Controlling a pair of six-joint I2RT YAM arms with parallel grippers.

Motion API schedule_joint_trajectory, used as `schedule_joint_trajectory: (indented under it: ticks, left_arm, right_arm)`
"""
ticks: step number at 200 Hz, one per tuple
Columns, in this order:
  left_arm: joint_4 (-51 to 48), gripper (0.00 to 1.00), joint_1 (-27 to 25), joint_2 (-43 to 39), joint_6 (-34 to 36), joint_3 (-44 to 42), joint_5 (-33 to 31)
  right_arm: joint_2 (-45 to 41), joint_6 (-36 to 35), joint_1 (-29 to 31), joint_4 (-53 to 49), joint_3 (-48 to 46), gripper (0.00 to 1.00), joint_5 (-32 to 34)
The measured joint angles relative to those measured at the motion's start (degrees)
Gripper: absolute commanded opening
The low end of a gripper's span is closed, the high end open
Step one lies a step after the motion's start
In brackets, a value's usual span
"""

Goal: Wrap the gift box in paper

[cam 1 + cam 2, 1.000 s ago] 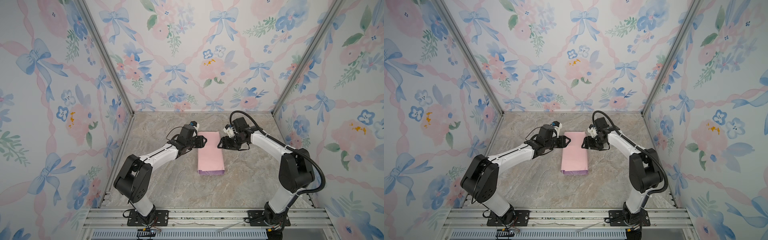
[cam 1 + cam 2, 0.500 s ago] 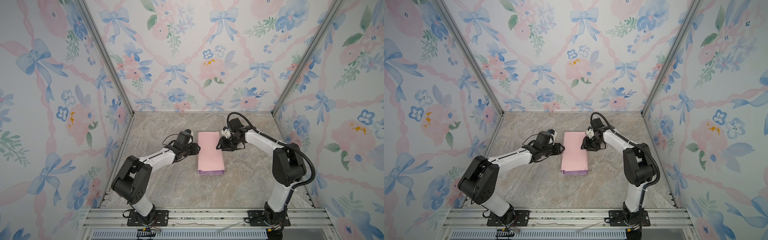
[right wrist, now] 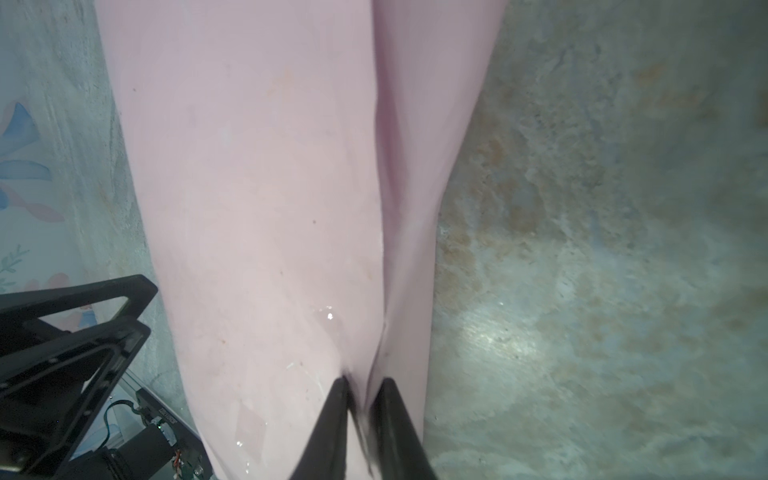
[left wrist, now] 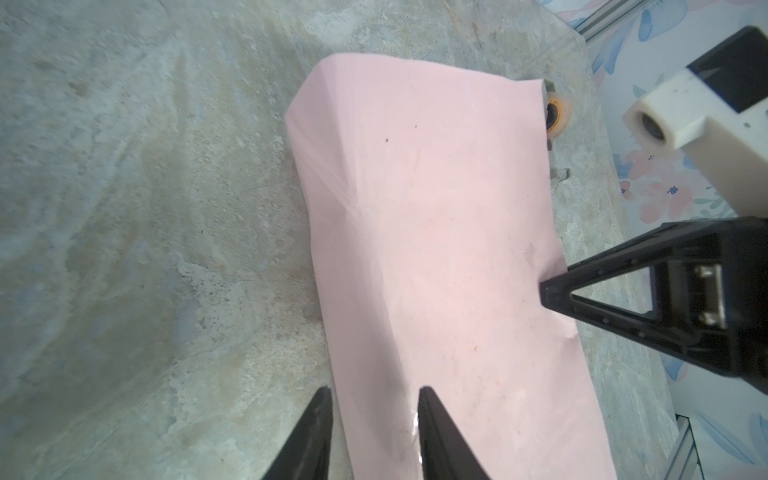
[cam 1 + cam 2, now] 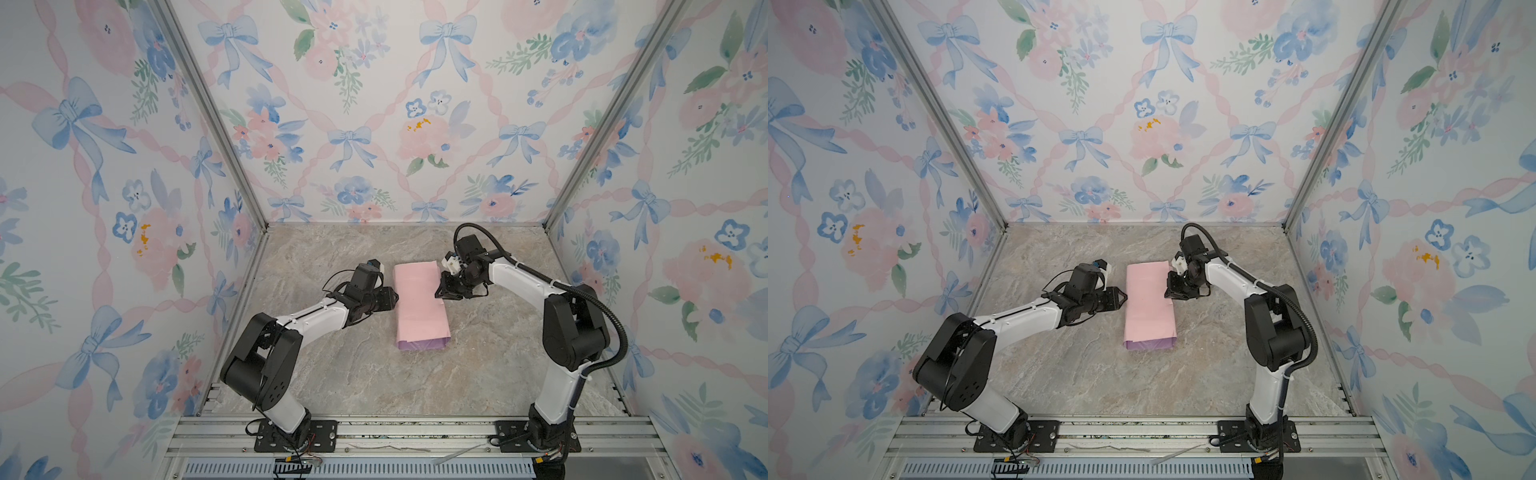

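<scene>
Wrapping looks about half done, by my reading. The paper [image 5: 419,303] lies in the middle of the table [image 5: 332,374], folded into a long, flat pink parcel running from near to far. The box is nowhere to be seen, so it is presumably inside. Glossy patches on the pink surface in both wrist views look like clear tape, which suggests the long seam is fastened. The near end is open, with the lilac side showing at its mouth, and the far end also looks flat and unfolded. Closing both ends seems to be what is left.

The left arm lies low, stretched from its near-left base toward the parcel. The left claw [image 5: 392,297] slants downward and points right at the paper's left edge, about halfway along. Its jaws stand partly open and straddle that edge, one finger over bare table and one over paper, and they grip nothing that I can see.

The right arm rises from its near-right base, its forearm reaching left and far with the wrist bent down. The right claw [image 5: 439,293] meets the paper's right edge in the far half. Its jaws are almost closed and pinch a raised ridge of paper between the tips.
</scene>
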Motion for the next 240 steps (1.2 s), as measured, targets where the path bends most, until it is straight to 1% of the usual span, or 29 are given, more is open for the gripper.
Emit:
schedule_joint_trajectory:
  ticks: [19,24,32,39,44,73,90,108,121,140,149,167,174,179,182,194,205,217,240]
  left_arm:
    - [0.13,0.36,0.0,0.0,0.0,0.0,-0.02]
    - [0.13,0.37,0.0,0.0,0.0,0.0,-0.02]
    - [0.15,0.36,0.0,0.0,0.02,0.0,-0.02]
    - [0.17,0.36,0.0,0.0,0.02,0.0,-0.02]
    - [0.2,0.36,0.0,0.0,0.0,0.0,-0.02]
    - [1.03,0.37,0.0,0.02,-0.02,0.0,0.17]
    - [1.73,0.37,0.0,0.02,-0.39,-0.04,0.57]
    - [2.58,0.37,0.0,0.02,-0.74,-0.2,1.05]
    - [3.08,0.37,0.0,0.02,-1.07,-0.28,1.31]
    - [4.09,0.41,0.0,0.02,-1.51,-0.74,1.84]
    - [4.35,0.42,0.0,0.02,-1.92,-1.05,2.25]
    - [5.18,0.45,0.0,0.02,-2.75,-1.81,2.91]
    - [5.49,0.47,0.0,0.02,-3.1,-2.03,3.21]
    - [5.55,0.5,0.04,0.02,-3.43,-2.1,3.34]
    - [5.57,0.52,0.04,0.02,-3.74,-2.12,3.56]
    - [5.75,0.59,0.04,0.04,-4.7,-2.12,4.07]
    - [6.08,0.64,0.15,0.07,-5.9,-2.12,4.66]
    - [6.49,0.66,0.28,0.09,-7.04,-2.14,5.29]
    - [7.87,0.67,0.33,0.09,-8.59,-2.38,6.38]
  right_arm:
    - [-0.02,0.13,-0.02,0.04,0.0,0.14,0.0]
    - [-0.02,0.17,-0.02,0.04,0.0,0.16,0.0]
    - [-0.02,0.35,-0.02,0.04,0.0,0.23,0.02]
    - [-0.02,0.59,0.0,-0.02,0.02,0.33,0.02]
    - [-0.02,0.46,0.0,-0.15,0.0,0.38,0.15]
    - [-0.02,0.39,-0.09,-1.07,0.0,0.43,0.7]
    - [-0.04,0.37,-0.17,-1.51,0.0,0.42,0.68]
    - [-0.04,0.44,-0.17,-1.81,0.0,0.37,0.5]
    - [-0.04,0.48,-0.17,-1.9,0.0,0.31,0.35]
    - [-0.04,0.42,-0.2,-1.86,0.0,0.2,0.02]
    - [-0.04,0.87,-0.22,-1.7,0.0,0.17,-0.5]
    - [-0.07,0.76,-0.22,-1.49,0.0,0.16,-1.05]
    - [-0.07,0.79,-0.22,-1.49,0.0,0.19,-1.07]
    - [-0.07,0.94,-0.22,-1.53,0.0,0.23,-1.09]
    - [-0.07,0.83,-0.22,-1.51,0.0,0.27,-1.01]
    - [-0.15,1.18,-0.22,-1.73,0.0,0.46,-0.68]
    - [-0.39,1.01,-0.24,-2.16,0.0,0.56,-0.11]
    - [-1.2,0.66,-0.57,-2.73,0.0,0.6,0.63]
    - [-3.1,0.5,-0.94,-4.09,0.7,0.61,1.36]
